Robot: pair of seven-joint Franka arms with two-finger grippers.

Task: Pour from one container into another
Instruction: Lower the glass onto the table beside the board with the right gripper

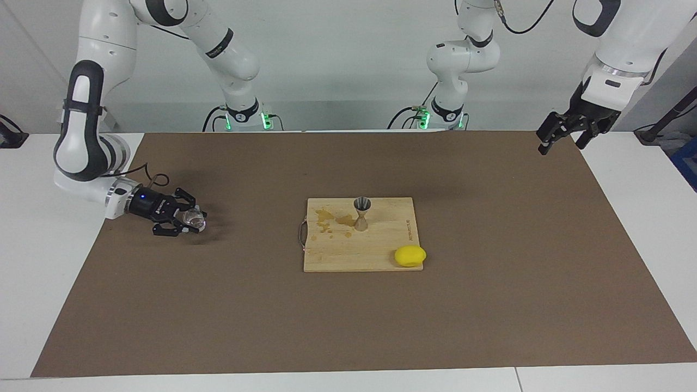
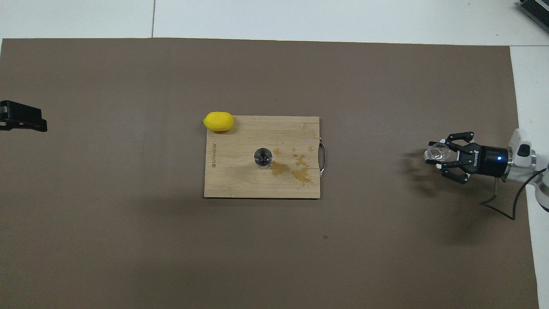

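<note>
Facing view: glass cup (image 1: 194, 218) clamped btwn right gripper (image 1: 191, 221) jaws.

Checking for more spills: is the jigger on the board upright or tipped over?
Upright. The jigger stands on its lower cone on the cutting board, mouth facing up in the overhead view, beside spilled liquid.

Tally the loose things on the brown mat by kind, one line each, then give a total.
Clear glass cup, held in the right gripper: 1
Steel jigger: 1
Wooden cutting board: 1
Yellow lemon: 1
Total: 4
</note>
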